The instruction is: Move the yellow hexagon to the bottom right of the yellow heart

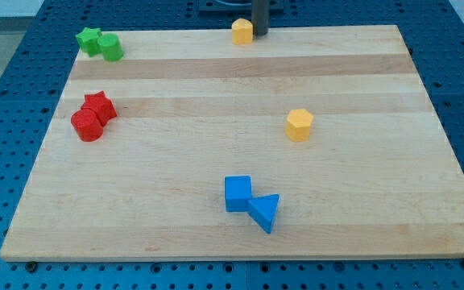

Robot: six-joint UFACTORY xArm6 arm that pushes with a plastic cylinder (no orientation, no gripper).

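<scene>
Bright even light, soft shadows

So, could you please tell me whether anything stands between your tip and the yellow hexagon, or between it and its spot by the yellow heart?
Nothing visible does. My tip stands just right of the yellow heart at the view's top; only bare board lies between there and the yellow hexagon.

Wooden board point(216, 80) carrying eight blocks.
Green pair point(99, 43) top left, red pair point(93, 118) left, blue pair point(250, 204) bottom centre, yellow hexagon point(299, 125) right, yellow heart point(242, 31) top edge.
</scene>
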